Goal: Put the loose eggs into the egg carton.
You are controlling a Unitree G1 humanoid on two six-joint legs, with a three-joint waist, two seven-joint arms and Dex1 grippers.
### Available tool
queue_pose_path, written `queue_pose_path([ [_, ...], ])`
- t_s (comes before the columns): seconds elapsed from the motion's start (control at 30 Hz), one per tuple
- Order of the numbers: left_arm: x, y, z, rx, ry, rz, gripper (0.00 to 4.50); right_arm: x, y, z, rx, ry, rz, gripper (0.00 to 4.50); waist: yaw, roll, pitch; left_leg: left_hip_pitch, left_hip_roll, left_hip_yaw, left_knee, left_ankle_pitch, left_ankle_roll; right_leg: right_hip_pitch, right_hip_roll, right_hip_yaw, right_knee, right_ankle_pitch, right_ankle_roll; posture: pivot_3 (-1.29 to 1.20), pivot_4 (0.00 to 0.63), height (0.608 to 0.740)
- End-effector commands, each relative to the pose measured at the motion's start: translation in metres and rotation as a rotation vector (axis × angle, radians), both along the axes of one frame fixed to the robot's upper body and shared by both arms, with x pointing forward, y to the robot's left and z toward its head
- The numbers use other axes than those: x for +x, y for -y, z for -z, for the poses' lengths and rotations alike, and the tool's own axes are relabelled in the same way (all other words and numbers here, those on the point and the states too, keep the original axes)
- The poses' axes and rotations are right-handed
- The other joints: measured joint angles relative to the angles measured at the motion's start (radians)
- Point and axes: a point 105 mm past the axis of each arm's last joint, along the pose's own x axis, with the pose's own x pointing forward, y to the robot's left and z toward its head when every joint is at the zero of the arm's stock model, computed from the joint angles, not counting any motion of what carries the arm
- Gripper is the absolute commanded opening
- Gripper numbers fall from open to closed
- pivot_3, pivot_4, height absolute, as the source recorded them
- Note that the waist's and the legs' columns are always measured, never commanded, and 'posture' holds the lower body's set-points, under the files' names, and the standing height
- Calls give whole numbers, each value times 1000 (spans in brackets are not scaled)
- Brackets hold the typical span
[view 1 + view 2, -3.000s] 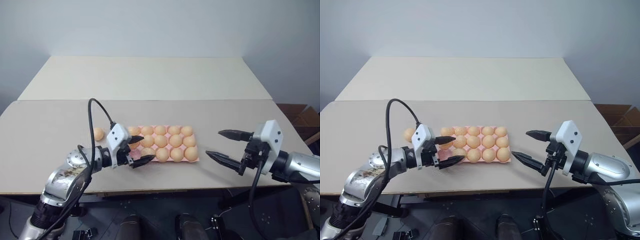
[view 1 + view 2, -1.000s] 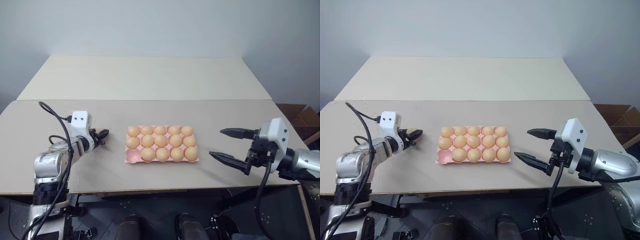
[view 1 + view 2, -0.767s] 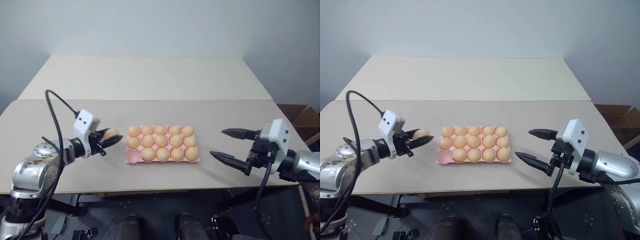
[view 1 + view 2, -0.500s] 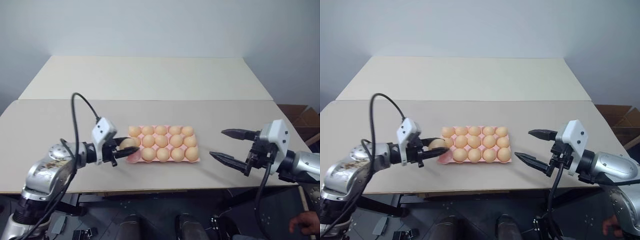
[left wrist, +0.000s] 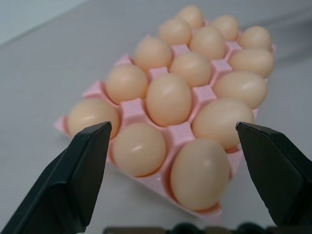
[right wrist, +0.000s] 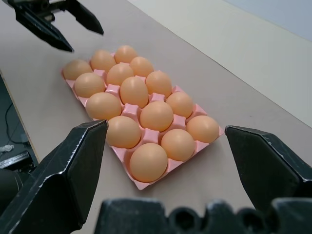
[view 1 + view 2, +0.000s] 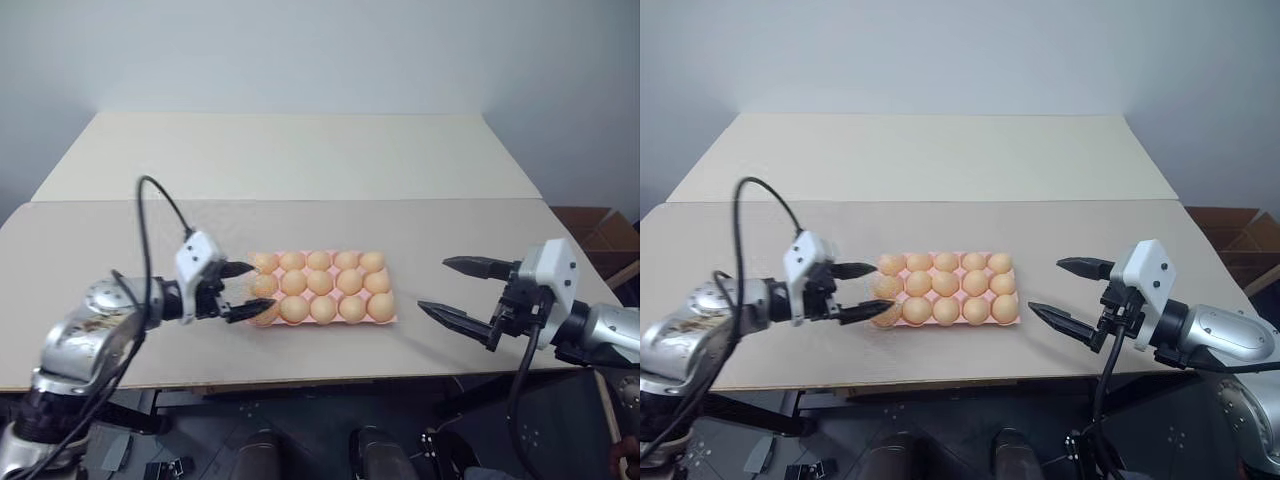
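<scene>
All fifteen cups of the pink egg carton (image 7: 384,318) on the tabletop (image 7: 300,160) hold eggs (image 5: 168,99). The left gripper (image 7: 243,290) hovers spread at the carton's near-left corner, empty; the right gripper (image 7: 452,289), also spread, waits well apart from the carton. A careless withdrawal could clip the corner egg (image 5: 200,172) and tip it out.

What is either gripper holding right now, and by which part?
Nothing. The left gripper is open at the near left corner of the carton, its fingers clear of the eggs. The right gripper is open and empty, off to the carton's right.
</scene>
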Motion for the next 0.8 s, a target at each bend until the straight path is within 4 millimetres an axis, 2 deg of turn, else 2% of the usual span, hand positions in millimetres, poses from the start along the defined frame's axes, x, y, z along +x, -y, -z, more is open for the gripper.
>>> queue_pose_path([
  [0.03, -6, -25, -22, -16, 84, -8, 4463, 0, -1, -12, -6, 61, -29, 4500, 0, 0, 0, 0, 0, 0, 0, 0, 0, 0, 0, 0, 0, 0, 0, 0, 150, 740],
  [0.2, -25, -63, -40, -59, 164, 17, 4463, 1, 0, -13, -23, 52, -91, 4500, -1, 0, 0, 0, 1, 1, 0, 0, 0, 0, 0, 0, 0, -2, -4, 0, 150, 740],
  [0.37, -44, -87, -40, -70, 124, 47, 4463, 0, 7, -10, -30, 18, -141, 4500, 5, 0, 0, 0, 1, 2, 0, 0, 0, 0, -1, -1, 0, -3, -5, 0, 150, 740],
  [0.6, -64, -94, -31, -62, 46, -11, 4463, 0, 12, -3, -53, -14, -152, 4500, 6, 0, 0, 0, 2, 2, 0, 0, 0, -1, -1, -1, 0, -3, -6, 0, 150, 740],
  [0.7, -64, -96, -36, -96, 63, -75, 4463, -1, 13, -3, -51, -15, -152, 4500, 7, 0, 0, 0, 2, 2, 0, 0, 0, -1, -1, -1, 1, -3, -5, 0, 150, 740],
  [0.8, -72, -92, -38, -104, 43, -36, 4463, -1, 12, -1, -48, -20, -151, 4500, 8, 0, 0, 1, 2, 2, 0, 0, 0, 0, -1, -1, 1, -4, -6, 0, 150, 740],
])
